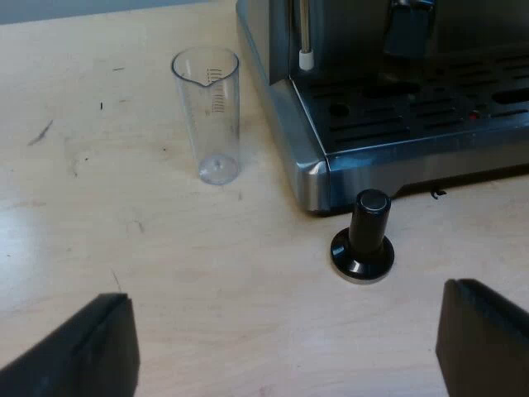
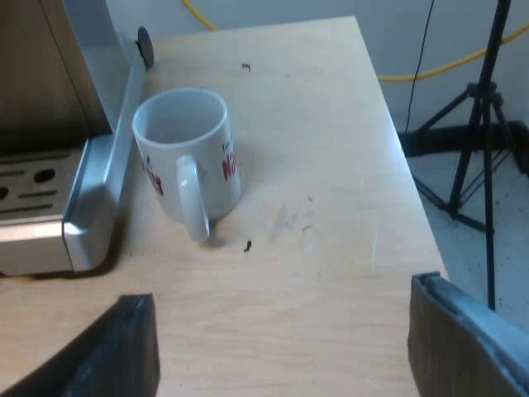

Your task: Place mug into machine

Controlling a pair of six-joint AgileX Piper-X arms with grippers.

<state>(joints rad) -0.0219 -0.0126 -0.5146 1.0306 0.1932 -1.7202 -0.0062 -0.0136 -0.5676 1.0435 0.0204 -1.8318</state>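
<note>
Though near right tool point(image 2: 281, 347), mug point(image 2: 192, 157) apart

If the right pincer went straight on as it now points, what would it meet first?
Probably the white ceramic mug with red lettering, standing beside the silver espresso machine; depth is unclear.

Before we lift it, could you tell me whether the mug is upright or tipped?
Upright: the mug stands on its base, rim up.
</note>
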